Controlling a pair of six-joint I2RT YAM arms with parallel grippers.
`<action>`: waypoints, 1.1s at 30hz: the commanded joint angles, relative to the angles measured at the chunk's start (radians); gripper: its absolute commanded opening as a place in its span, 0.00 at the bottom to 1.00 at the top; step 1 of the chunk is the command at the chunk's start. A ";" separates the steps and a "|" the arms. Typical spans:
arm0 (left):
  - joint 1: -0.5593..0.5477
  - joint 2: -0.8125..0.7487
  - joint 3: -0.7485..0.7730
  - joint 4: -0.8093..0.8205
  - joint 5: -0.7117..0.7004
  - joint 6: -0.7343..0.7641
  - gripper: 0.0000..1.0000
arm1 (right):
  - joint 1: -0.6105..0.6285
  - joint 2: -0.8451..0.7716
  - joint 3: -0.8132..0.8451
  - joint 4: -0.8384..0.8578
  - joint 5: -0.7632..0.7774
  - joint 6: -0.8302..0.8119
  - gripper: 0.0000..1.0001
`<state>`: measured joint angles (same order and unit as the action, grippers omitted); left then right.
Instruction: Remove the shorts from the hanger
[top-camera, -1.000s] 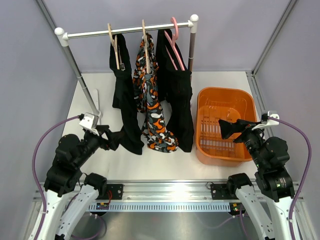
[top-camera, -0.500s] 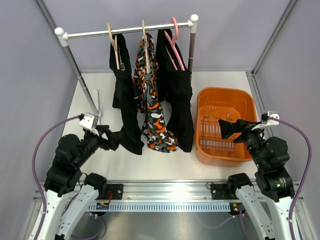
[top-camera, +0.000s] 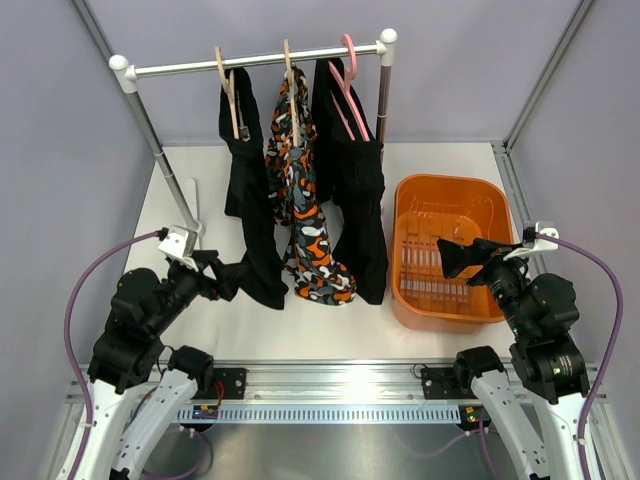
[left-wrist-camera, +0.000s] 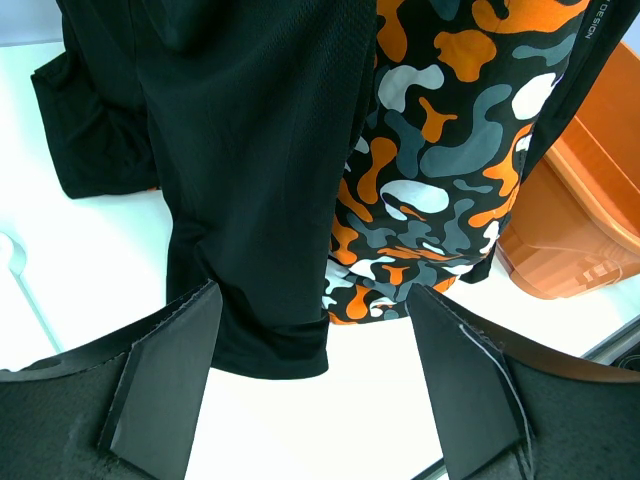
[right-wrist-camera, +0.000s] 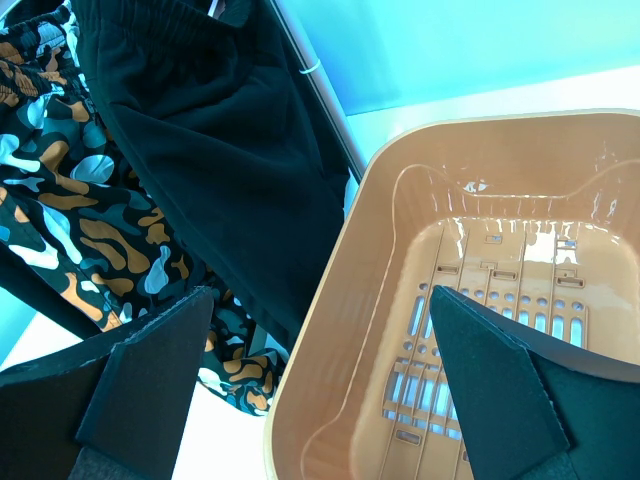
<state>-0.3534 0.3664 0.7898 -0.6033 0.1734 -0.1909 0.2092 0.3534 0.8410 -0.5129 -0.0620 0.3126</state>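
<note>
**Black jaws apart on both arms, 3 garments on the rail (top-camera: 255, 59)**

We see the left gripper (top-camera: 230, 278) with its 2 fingers (left-wrist-camera: 165, 375) spread wide and closed on nothing. In the left wrist view the hem of the left black shorts (left-wrist-camera: 250, 200) hangs in the gap between them. We cannot tell whether either pad touches the cloth.

Just beside that hem hang the patterned shorts (left-wrist-camera: 440, 170), blotched orange, white, grey and black. Beyond those, the right black shorts (top-camera: 358, 200) hang nearest the orange basket (top-camera: 450, 183).

The right gripper (top-camera: 455, 257) also stands wide apart and holds nothing, hovering over the near part of the basket.

All 3 shorts are on the rail, the left 2 on wooden hangers (top-camera: 230, 100) and the right one on a pink hanger (top-camera: 352, 62). Their lower ends reach down toward the white table (top-camera: 300, 330).
</note>
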 joint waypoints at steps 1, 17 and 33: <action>-0.019 -0.049 -0.054 -0.021 -0.333 -0.219 0.99 | -0.180 -0.008 -0.086 0.155 -0.059 0.454 1.00; -0.019 -0.050 -0.055 -0.018 -0.327 -0.216 0.99 | -0.182 -0.126 -0.151 0.194 -0.056 0.362 1.00; -0.019 -0.052 -0.055 -0.016 -0.324 -0.216 0.99 | -0.180 -0.137 -0.148 0.195 -0.107 0.329 0.99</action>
<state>-0.3534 0.3664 0.7898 -0.6033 0.1734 -0.1909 0.2092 0.3534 0.8410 -0.5129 -0.0620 0.3126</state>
